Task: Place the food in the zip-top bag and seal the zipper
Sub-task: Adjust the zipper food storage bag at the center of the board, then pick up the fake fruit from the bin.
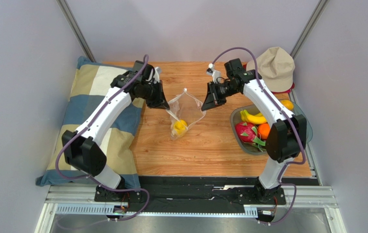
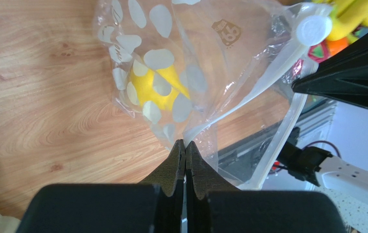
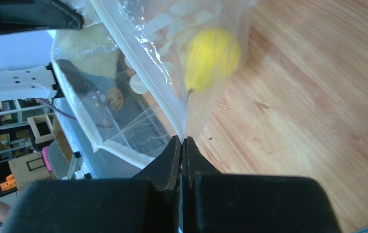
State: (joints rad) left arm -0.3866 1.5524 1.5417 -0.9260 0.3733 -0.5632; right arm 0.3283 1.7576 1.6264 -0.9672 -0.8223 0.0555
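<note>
The clear dotted zip-top bag (image 1: 185, 112) hangs between both arms above the wooden table, with a yellow fruit (image 1: 180, 127) resting in its bottom. My left gripper (image 2: 185, 143) is shut on the bag's left mouth corner. My right gripper (image 3: 182, 140) is shut on the opposite corner. The whitish zipper (image 2: 273, 65) runs between them, and the mouth gapes open. The same yellow fruit (image 3: 211, 57) shows through the plastic in the right wrist view. More food lies in a grey tray (image 1: 235, 116) on the right: bananas (image 1: 252, 117), a pink dragon fruit (image 1: 246, 131) and an orange (image 1: 264, 130).
A checked cushion (image 1: 91, 97) covers the table's left side under my left arm. A beige cap (image 1: 276, 65) sits at the back right. My right arm reaches over the grey tray.
</note>
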